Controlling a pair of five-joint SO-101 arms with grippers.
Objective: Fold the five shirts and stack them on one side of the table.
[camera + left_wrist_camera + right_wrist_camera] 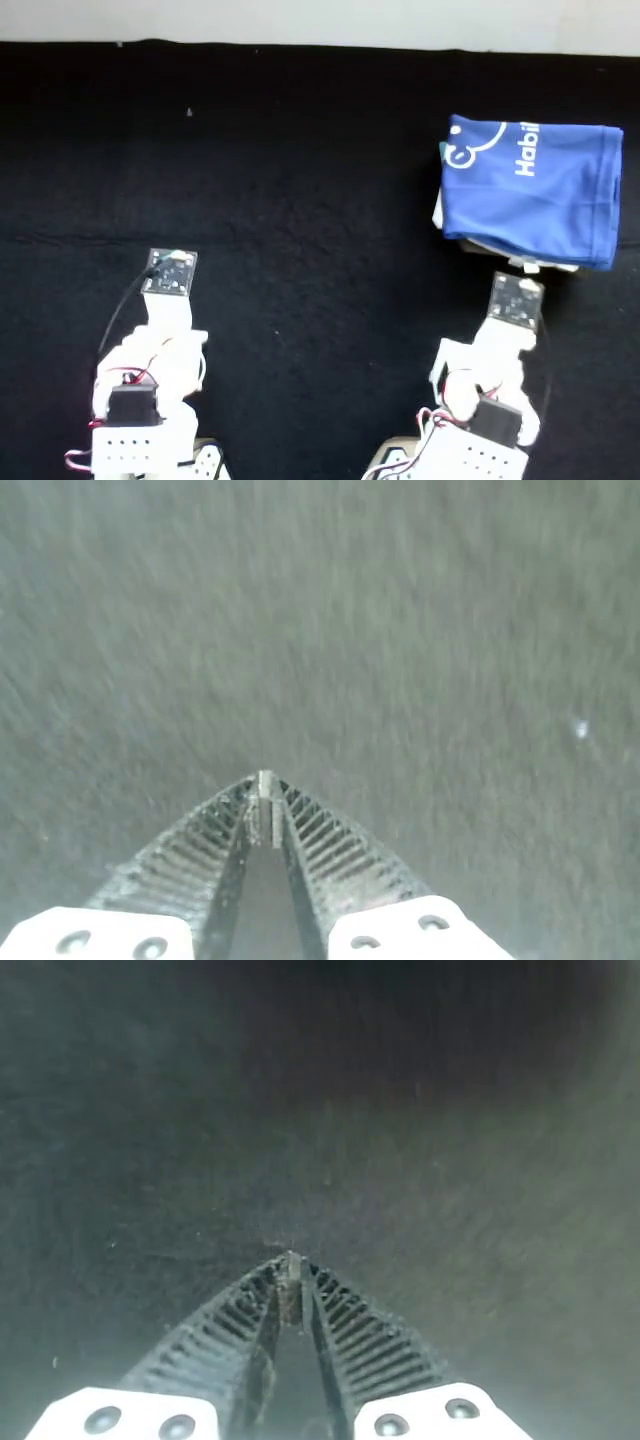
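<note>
Two arms are sitting side by side at the near edge of the table, each drawn back over its own base. One arm (150, 350) is sitting well apart from the laundry, while the other arm (495, 370) is sitting with its wrist just short of the pile. I can tell from above which is left and which is right: the right one is by the pile.

The left gripper (265, 785) is hanging over bare black cloth (400, 630), its ridged jaws pressed together at the tips and gripping nothing. The right gripper (290, 1265) is doing the same, jaws meeting at a point over the dark cloth and holding nothing.

Farther out, toward one side edge of the table, the stack of folded shirts (530, 200) is lying flat. A blue shirt (540, 170) with white print is lying on top, and a white edge (520, 262) is peeking out beneath its near side. Beyond the table, a pale wall (320, 20) is showing.
</note>
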